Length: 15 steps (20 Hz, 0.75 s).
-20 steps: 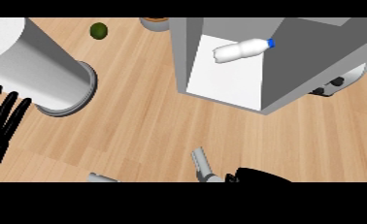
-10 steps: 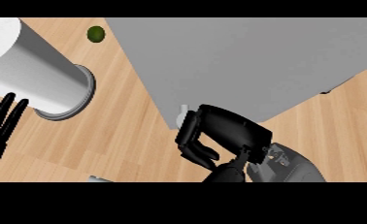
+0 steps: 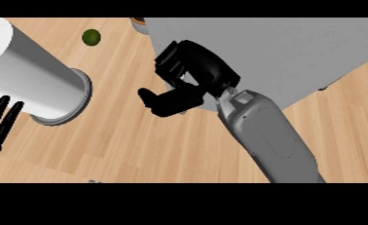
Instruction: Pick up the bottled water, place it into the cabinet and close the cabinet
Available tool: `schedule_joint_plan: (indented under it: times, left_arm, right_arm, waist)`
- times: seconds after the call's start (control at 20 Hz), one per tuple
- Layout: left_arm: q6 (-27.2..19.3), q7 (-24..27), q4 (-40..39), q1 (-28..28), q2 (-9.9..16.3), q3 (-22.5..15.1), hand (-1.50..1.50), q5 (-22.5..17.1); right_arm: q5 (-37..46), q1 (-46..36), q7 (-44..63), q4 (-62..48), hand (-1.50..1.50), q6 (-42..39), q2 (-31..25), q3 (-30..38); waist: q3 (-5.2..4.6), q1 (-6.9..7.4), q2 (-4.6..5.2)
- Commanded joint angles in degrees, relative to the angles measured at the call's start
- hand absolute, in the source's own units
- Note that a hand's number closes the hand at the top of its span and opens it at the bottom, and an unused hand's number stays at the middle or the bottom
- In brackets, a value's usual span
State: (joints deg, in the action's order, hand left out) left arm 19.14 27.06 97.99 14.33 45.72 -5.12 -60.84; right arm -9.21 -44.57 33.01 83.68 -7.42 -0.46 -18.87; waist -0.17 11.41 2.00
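grey cabinet under curled right hand, at its near-left edge

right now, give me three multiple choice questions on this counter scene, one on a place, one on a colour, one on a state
1. Where is the small round fruit?
A. near the far edge of the counter, left of the cabinet
B. on top of the cabinet
C. in the right robot hand

2. What colour is the tall cylinder at the left?
A. red
B. white
C. blue

3. How is the cabinet?
A. wide open with a bottle showing
B. lying on its side
C. a plain grey face, no bottle showing

Answers:
1 A, the green fruit lies on the wood beside the cabinet's left corner.
2 B, its side is white with a grey rim.
3 C, only a flat grey surface shows, with the right robot hand at its left edge.
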Motion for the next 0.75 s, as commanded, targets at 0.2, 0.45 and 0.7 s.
schedule_joint_plan:
  times: [0.2,0.45,0.7]
  left_arm:
    - [0.61,0.23,-0.54,0.10,-0.67,0.84,-1.50,-1.14]
    - [1.14,0.81,-0.79,1.39,-0.37,1.92,-1.50,-1.18]
    - [1.58,1.31,-1.76,1.76,-0.46,2.72,-1.50,-1.13]
  right_arm:
    - [0.86,-12.14,-6.04,-13.85,1.50,11.98,0.46,5.17]
    - [-4.64,-12.62,-8.52,-17.01,-1.50,17.66,0.47,6.52]
    - [-8.99,-16.69,-11.99,-22.12,-1.50,21.34,0.47,3.15]
  waist:
    - [-0.02,-0.96,0.41]
    - [0.08,-2.06,0.36]
    - [-0.02,-2.79,0.40]
